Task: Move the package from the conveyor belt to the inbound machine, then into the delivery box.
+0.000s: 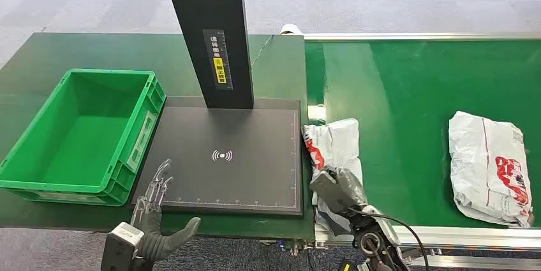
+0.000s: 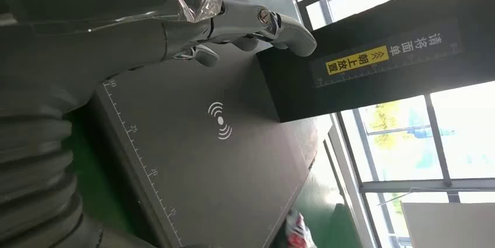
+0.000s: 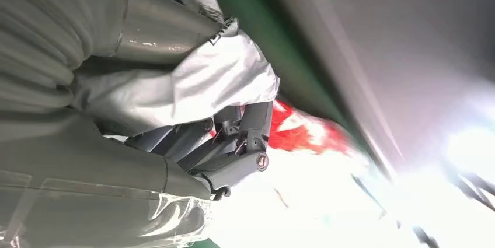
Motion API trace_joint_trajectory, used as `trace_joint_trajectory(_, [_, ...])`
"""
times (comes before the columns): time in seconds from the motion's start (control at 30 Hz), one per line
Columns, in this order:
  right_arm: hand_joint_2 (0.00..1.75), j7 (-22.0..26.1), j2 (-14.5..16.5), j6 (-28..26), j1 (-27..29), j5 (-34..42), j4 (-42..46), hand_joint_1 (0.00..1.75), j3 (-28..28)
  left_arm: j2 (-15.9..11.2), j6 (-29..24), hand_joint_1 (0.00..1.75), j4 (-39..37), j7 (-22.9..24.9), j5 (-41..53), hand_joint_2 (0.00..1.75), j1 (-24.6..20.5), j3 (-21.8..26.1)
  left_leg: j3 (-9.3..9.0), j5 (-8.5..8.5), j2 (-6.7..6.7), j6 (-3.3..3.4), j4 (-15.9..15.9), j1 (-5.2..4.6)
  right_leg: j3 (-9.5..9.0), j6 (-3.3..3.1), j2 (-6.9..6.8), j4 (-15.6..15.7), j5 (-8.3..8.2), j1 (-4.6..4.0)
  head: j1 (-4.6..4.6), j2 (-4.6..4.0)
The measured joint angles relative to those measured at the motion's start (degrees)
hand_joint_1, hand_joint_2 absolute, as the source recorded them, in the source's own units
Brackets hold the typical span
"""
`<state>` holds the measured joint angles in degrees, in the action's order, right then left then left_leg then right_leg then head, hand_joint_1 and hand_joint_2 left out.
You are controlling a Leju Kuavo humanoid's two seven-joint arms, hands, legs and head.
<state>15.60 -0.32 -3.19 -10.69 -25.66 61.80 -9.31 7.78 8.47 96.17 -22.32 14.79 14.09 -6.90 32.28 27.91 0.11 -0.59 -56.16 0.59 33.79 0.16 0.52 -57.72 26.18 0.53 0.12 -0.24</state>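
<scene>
At lower centre the right hand point(image 1: 338, 188) clamped the package point(image 1: 333, 146) on the green conveyor belt point(image 1: 395, 92); lower left, the left hand point(image 1: 156, 210) hung with fingers apart over the inbound machine point(image 1: 223, 162); the delivery box point(image 1: 38, 150) sat left on the dark worktop point(image 1: 76, 51); grey carpet point(image 1: 383, 3) lay beyond.

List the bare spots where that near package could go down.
Bare: the black scanner pad between the post and its near edge; the green crate, empty inside. Crowded: the pad's near-left corner under the left hand; the belt edge where the right hand grips the package.
</scene>
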Motion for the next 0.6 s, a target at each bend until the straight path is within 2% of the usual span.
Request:
trace_joint_trajectory(0.17, [1.75,2.74,0.54,-0.31,-0.22,6.56,4.36,1.75,2.73,0.0,-0.5,0.0,-0.25,-0.3,-0.32,1.75,-0.18,0.06,-0.01,0.02,0.0,-0.01,0.0,0.02,0.02,-0.01,0.02,0.0,0.03,-0.02,0.01,0.0])
trace_joint_trajectory(0.3, [1.75,9.32,1.76,-2.02,0.04,20.52,8.31,1.75,4.9,-0.02,-2.02,0.0,-0.46,-0.9,-0.98,1.75,-0.09,0.16,0.05,0.02,-0.04,-0.01,0.01,0.01,0.03,0.0,-0.03,0.0,0.04,-0.01,0.02,0.0])
trace_joint_trajectory(0.4, [1.75,12.57,3.09,-4.09,0.17,27.85,12.43,1.75,6.04,-0.02,-3.02,0.0,-0.56,-1.34,-1.14,1.75,0.13,0.23,0.02,0.02,-0.03,-0.01,0.0,0.0,0.02,0.0,-0.03,0.0,0.04,0.0,0.02,0.0])
trace_joint_trajectory(0.6, [1.75,15.93,5.19,-8.08,0.77,31.57,19.57,1.74,7.04,0.01,-3.57,0.0,-0.57,-1.66,-1.14,1.75,0.79,0.25,0.0,0.02,-0.04,-0.01,0.0,0.0,0.02,0.0,-0.03,0.01,0.04,0.0,0.01,0.0])
